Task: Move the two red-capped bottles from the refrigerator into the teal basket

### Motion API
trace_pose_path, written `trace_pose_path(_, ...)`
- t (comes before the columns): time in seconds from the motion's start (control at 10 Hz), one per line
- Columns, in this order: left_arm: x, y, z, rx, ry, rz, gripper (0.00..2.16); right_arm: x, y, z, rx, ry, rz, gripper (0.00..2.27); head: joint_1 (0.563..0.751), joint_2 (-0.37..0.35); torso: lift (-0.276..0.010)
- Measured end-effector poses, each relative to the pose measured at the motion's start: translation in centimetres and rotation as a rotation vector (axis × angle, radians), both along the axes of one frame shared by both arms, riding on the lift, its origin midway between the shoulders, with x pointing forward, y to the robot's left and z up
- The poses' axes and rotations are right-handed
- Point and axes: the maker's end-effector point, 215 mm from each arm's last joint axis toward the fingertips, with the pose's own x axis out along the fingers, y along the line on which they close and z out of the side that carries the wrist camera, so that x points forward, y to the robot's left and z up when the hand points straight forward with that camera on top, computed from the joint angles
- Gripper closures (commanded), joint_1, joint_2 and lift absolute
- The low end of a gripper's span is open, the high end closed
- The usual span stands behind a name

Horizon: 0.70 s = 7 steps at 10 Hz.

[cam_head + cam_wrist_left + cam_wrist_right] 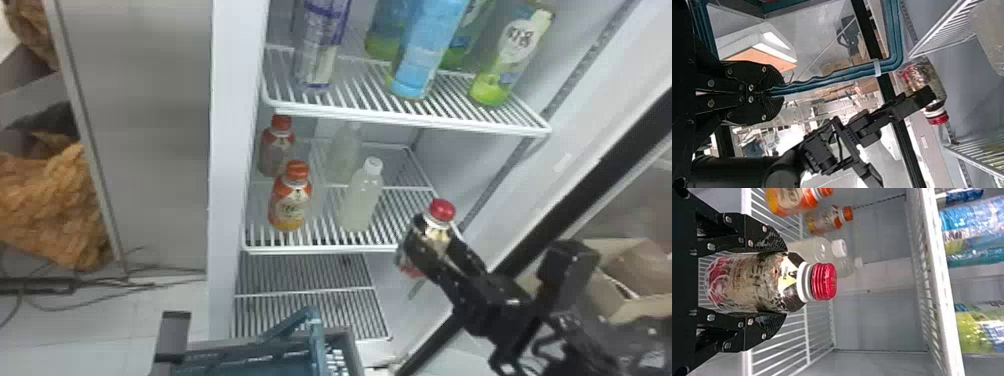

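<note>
Black all over, my right gripper [433,234] frames a bottle [766,282] with a red cap [824,282], a white collar and a black-and-tan label carrying a pale yellow patch. Left of that hand, I see orange caps and orange-and-cream labels on the juice bottles [290,207] [276,150], and white caps on the cloudy, whitish bottles [361,200] [343,152]. Above it, one bottle [427,50] is sky blue, another [512,55] lime green with a white label. The basket [250,357], lower left of it, is teal.
</note>
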Motion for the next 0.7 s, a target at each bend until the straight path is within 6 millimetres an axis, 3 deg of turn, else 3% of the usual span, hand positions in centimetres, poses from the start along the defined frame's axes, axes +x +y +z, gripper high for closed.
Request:
trace_pose_path(0.4, 0.0, 0.0, 0.0, 0.001, -0.001, 0.000, 1.13, -5.2, 2.9, -2.7, 0.065, 0.146, 0.037, 0.80, 0.695, -0.350, -0.228)
trace_pose_path(0.7, 0.0, 0.0, -0.1, 0.005, -0.002, 0.001, 1.13, -7.5, 5.1, -4.2, 0.132, 0.223, 0.076, 0.80, 0.695, -0.350, -0.228)
